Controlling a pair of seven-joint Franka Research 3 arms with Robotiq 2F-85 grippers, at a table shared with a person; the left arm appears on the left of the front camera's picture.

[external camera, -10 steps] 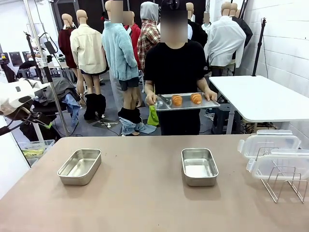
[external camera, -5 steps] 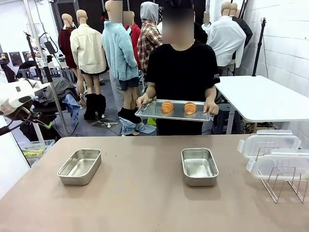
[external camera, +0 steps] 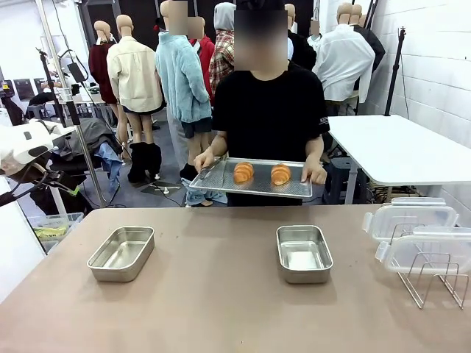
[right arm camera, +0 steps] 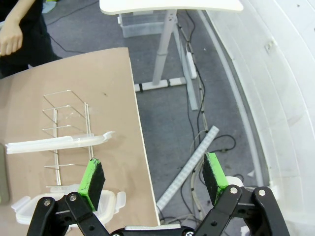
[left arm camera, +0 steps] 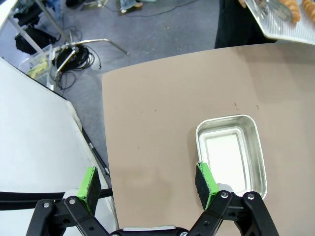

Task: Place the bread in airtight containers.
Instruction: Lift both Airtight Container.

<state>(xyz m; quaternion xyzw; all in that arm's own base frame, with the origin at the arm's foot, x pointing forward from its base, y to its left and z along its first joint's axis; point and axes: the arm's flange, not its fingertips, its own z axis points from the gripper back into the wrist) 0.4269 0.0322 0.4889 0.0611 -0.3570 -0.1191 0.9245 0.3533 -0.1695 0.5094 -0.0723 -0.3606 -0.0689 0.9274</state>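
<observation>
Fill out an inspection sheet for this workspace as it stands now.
Surface: brown table, no spills seen.
Job's things: two bread pieces on a flat tray, held by the person at the far edge; two steel containers open and empty on the table; two clear lids at the robot's right.
Clutter: wire rack by the lids.
Grippers: left gripper open, above the table's left edge beside a container, holding nothing; right gripper open, over the table's right edge, holding nothing.
Cables: loose floor cables; none seen on the table.
Surroundings: white side table behind, right.
</observation>
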